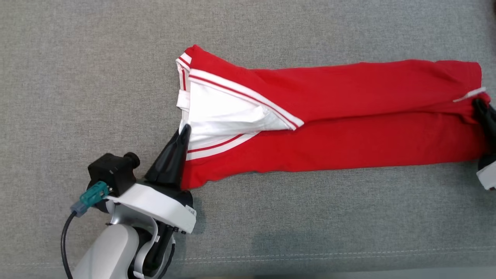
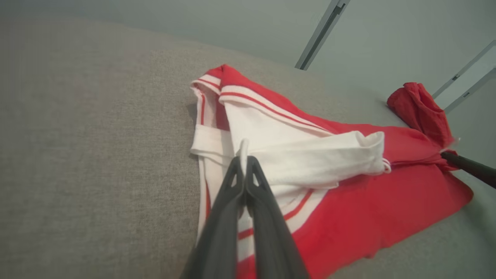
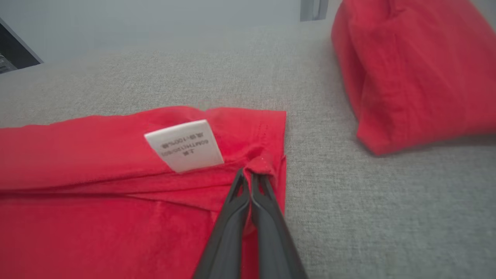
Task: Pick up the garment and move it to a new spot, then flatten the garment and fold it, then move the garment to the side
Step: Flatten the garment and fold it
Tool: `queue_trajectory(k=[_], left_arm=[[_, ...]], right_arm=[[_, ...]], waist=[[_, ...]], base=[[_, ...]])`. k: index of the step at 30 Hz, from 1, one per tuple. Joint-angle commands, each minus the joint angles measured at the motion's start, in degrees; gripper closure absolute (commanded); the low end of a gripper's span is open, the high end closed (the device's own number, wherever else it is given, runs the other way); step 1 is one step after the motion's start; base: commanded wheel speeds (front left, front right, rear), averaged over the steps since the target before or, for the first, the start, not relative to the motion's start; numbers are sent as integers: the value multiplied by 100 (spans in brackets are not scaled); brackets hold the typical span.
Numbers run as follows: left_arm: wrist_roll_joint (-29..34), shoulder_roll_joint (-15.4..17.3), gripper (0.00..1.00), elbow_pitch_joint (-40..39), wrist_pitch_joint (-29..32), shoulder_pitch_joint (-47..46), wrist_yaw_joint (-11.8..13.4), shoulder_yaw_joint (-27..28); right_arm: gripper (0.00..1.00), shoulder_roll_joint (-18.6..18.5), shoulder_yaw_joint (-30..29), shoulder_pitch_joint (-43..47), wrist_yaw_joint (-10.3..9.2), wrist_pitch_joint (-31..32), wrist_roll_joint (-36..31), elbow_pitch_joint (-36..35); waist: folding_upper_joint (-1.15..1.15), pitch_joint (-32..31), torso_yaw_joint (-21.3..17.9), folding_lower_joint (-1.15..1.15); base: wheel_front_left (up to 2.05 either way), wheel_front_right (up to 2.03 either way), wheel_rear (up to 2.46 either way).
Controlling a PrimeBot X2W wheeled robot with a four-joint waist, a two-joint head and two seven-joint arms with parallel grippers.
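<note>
Progress maybe halfway: garment [image 1: 348, 116] folded lengthwise, left gripper [image 1: 185, 130] pinching its white end, right gripper [image 3: 251, 174] clamped on the hem; cross-fold and shifting aside remain.

Bright and even throughout, softly lit from overhead. Faint, soft-edged shadow on the grey surface [image 1: 271, 242] below the garment [image 1: 348, 128], darker just beside the left arm [image 1: 112, 248]. Sharp in the head view; softer and hazier in both wrist views, blurred nearest the lens, bowed toward the edges.
</note>
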Motion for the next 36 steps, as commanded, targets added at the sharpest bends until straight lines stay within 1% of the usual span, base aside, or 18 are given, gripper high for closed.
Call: queue_trajectory(k=[1,5,6,7,8,9,10,11,12,19,24,27,30,36], left_arm=[[-72,93,100,-54,-60,52,20,191],[-116,40,100,267,-104,80,-55,123],[-117,28,100,340,-113,74,-72,103],[-124,10,100,407,-110,66,-93,76],[-133,-16,100,464,-117,51,-113,52],[-138,-42,100,521,-131,31,-129,35],[-129,-58,79,577,-140,5,-143,12],[-104,-75,55,621,-170,-26,-144,-4],[-99,-107,1,667,-204,-54,-128,0],[51,-161,0,895,-517,-193,-36,39],[127,-163,0,863,-861,-117,106,282],[165,-217,0,802,-996,-4,156,504],[241,-311,0,737,-1047,160,141,724],[684,-619,0,487,-1058,606,-68,1208]], right_arm=[[100,-179,39,288,-1,-81,-28,35],[100,-83,85,325,-1,-82,-115,283],[98,-33,77,315,-1,-82,-109,340],[89,13,66,295,-1,-82,-134,402],[77,66,62,279,-1,-82,-161,476],[61,125,63,261,-1,-82,-184,548],[31,192,44,234,-1,-82,-197,595],[5,254,26,216,-1,-82,-208,632],[0,303,16,204,-1,-82,-231,666],[0,534,-432,288,-1,-82,-652,701],[0,714,-1074,478,-1,-82,-1219,408],[0,978,-1482,679,-1,-82,-1651,168],[0,1344,-1783,931,-1,-82,-2019,-100],[0,1984,-2145,1513,-1,-82,-2470,-574]], waist=[[0,-16,9,0],[0,-43,29,0],[0,-49,27,0],[0,-55,26,0],[0,-64,27,0],[0,-72,29,0],[0,-82,30,0],[0,-94,30,0],[0,-112,30,0],[0,-392,-26,0],[0,-705,-119,0],[0,-945,-172,0],[0,-1205,-216,0],[0,-1644,-259,0]], base=[[0,0,0],[0,0,0],[0,0,0],[0,0,0],[0,0,0],[0,0,0],[0,0,0],[0,0,0],[0,0,0],[0,0,0],[0,0,0],[0,0,0],[0,0,0],[0,0,0]])
